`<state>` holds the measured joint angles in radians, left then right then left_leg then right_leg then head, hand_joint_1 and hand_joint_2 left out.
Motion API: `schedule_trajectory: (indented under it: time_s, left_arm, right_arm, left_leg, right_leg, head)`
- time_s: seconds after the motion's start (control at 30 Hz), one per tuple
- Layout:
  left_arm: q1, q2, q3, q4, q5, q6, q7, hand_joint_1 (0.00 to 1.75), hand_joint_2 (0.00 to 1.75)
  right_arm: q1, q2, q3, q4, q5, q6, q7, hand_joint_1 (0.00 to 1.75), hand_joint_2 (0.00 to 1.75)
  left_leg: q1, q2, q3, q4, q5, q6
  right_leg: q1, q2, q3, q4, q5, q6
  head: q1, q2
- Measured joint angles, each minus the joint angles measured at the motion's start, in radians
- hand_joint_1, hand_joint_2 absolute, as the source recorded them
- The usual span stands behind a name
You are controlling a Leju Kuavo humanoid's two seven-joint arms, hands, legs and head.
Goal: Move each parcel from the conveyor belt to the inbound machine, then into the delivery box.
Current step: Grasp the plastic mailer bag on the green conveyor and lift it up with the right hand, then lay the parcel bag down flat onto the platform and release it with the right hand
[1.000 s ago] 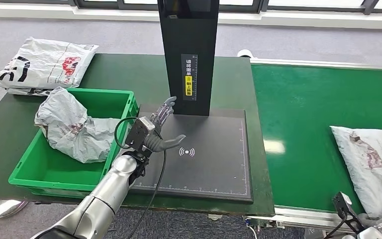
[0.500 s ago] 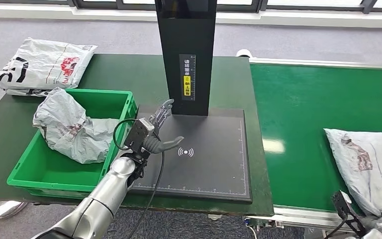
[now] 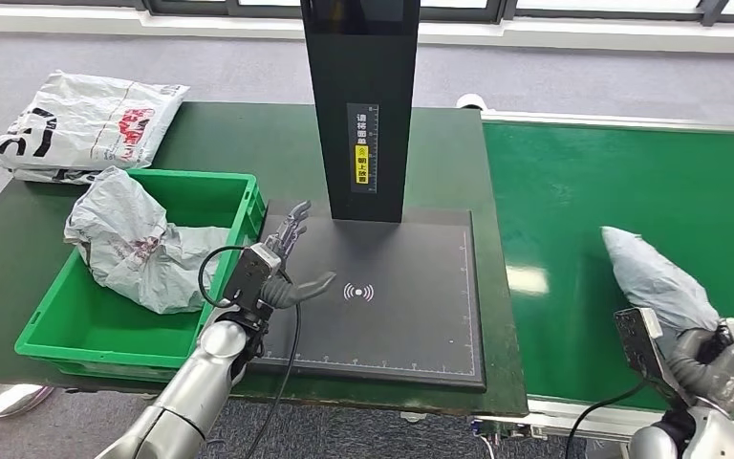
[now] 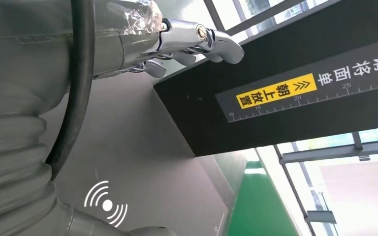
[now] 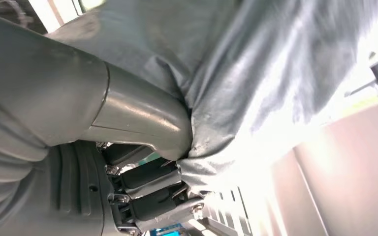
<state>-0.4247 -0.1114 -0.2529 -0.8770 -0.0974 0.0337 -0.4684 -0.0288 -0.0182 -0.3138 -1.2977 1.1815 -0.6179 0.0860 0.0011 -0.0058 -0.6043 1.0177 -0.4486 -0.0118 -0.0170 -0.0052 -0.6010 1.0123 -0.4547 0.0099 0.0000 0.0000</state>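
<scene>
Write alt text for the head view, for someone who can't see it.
The robot's right hand grips a grey parcel on the green conveyor belt, while its left hand hovers open at the scanner pad of the black inbound machine. A green delivery box to the left holds another crumpled parcel.

Scanner pad at centre, bin to its left, belt to its right.
The inbound machine's pad [image 3: 392,296] lay on the table [image 3: 248,143], its column [image 3: 363,105] rising at the pad's far edge. The delivery box [image 3: 115,335] sat just left of it with a parcel [image 3: 139,253] inside; another bag [image 3: 81,124] lay behind it. The left hand [image 3: 282,263] hovered over the pad's left edge. On the conveyor belt [image 3: 631,182], at right, the right hand [image 3: 717,359] gripped a parcel [image 3: 655,277].
</scene>
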Motion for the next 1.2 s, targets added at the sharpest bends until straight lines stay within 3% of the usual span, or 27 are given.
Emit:
schedule_trajectory:
  time_s: [0.23, 0.53, 0.73, 0.87, 1.07, 1.2]
  left_arm:
    - [-0.015, -0.008, 0.009, 0.005, -0.047, 0.114, -0.001, 0.00, 1.75]
    - [-0.124, -0.040, 0.024, 0.091, -0.045, 0.166, -0.015, 0.00, 1.75]
    - [-0.179, -0.060, 0.024, 0.143, -0.031, 0.186, -0.014, 0.00, 1.75]
    - [-0.188, -0.065, 0.024, 0.162, -0.022, 0.205, -0.015, 0.00, 1.75]
    - [-0.204, -0.065, 0.024, 0.183, -0.008, 0.206, -0.018, 0.00, 1.75]
    - [-0.213, -0.065, 0.024, 0.190, -0.005, 0.205, -0.017, 0.00, 1.75]
  right_arm:
    - [-0.048, 0.041, 0.074, -0.096, -0.092, -0.067, -0.160, 1.75, 1.75]
    - [-0.305, 0.119, 0.428, -0.002, 0.037, 0.053, -0.037, 1.75, 1.75]
    - [-0.419, 0.181, 0.654, 0.153, 0.068, 0.051, 0.055, 1.75, 1.75]
    - [-0.471, 0.197, 0.729, 0.220, 0.008, 0.096, 0.065, 1.75, 1.75]
    - [-0.554, 0.236, 0.788, 0.311, -0.197, 0.293, -0.020, 1.75, 1.75]
    - [-0.581, 0.253, 0.810, 0.346, -0.218, 0.310, -0.027, 1.75, 1.75]
  left_leg:
    - [-0.001, 0.003, -0.001, 0.000, 0.001, 0.000]
    - [0.002, 0.003, -0.001, 0.000, 0.006, -0.004]
    - [0.002, 0.003, -0.001, 0.000, 0.006, -0.005]
    - [0.002, 0.003, -0.003, 0.000, 0.006, -0.005]
    - [0.002, 0.003, -0.003, 0.000, 0.006, -0.005]
    - [0.002, 0.003, -0.003, 0.000, 0.006, -0.005]
  right_leg:
    - [-0.001, 0.004, -0.001, 0.000, 0.002, 0.000]
    - [0.002, 0.004, -0.003, 0.001, 0.005, -0.003]
    - [0.002, 0.004, -0.004, 0.002, 0.005, -0.004]
    - [0.002, 0.005, -0.005, 0.002, 0.005, -0.004]
    - [0.002, 0.005, -0.005, 0.002, 0.005, -0.004]
    - [0.003, 0.005, -0.005, 0.002, 0.005, -0.004]
  head:
    - [0.000, 0.000]
    - [0.000, 0.000]
    - [0.000, 0.000]
    - [0.000, 0.000]
    - [0.000, 0.000]
    - [0.000, 0.000]
